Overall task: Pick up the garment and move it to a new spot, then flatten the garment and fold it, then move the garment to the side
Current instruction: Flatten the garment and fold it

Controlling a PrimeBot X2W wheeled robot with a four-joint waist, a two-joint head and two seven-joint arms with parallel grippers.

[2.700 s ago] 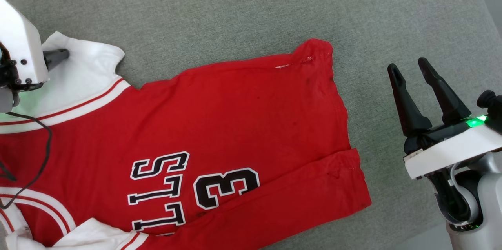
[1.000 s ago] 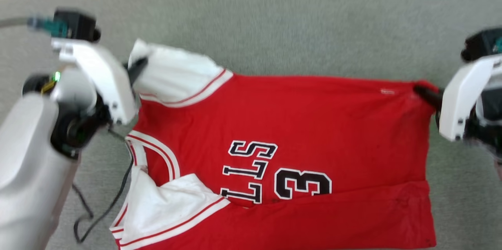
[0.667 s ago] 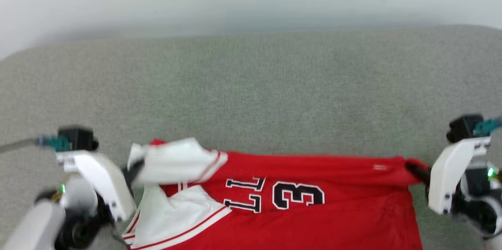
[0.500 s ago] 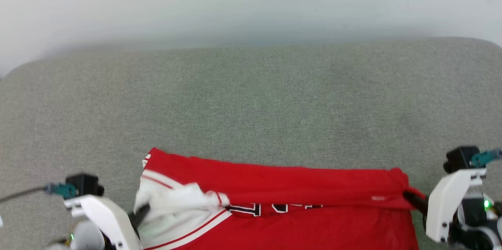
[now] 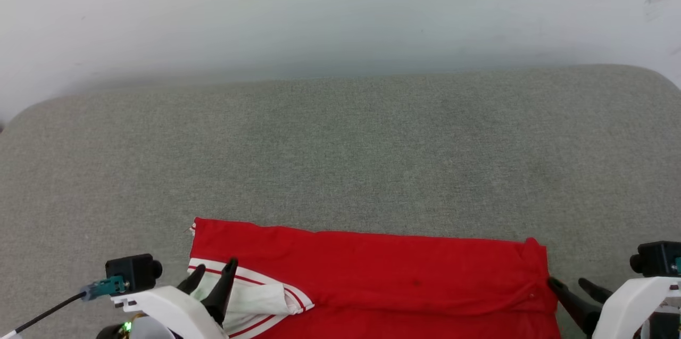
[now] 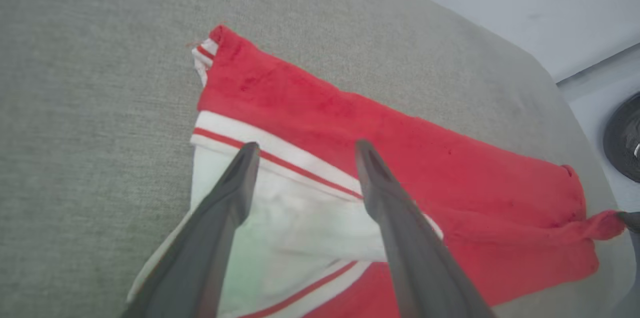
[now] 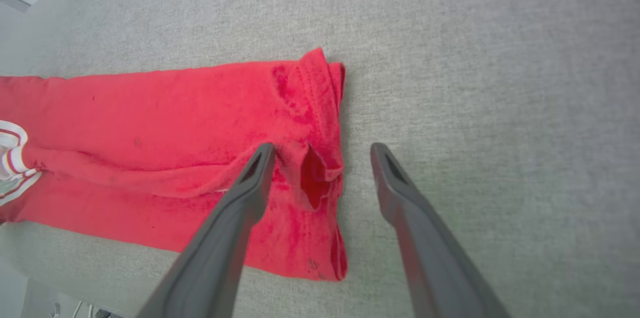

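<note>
Garment [image 5: 399, 270] lies folded into a long red band near the front edge of the grey fabric surface [image 5: 340, 142], long axis left-right. Left gripper [image 5: 213, 278] is at the garment's white-sleeve end, fingers apart and empty. Right gripper [image 5: 569, 283] is at the hem end, fingers apart, straddling the corner. Each arm is nearest its own end.

white wrist housings [image 5: 159, 306], dark tapered fingers [image 6: 218, 225]
</note>
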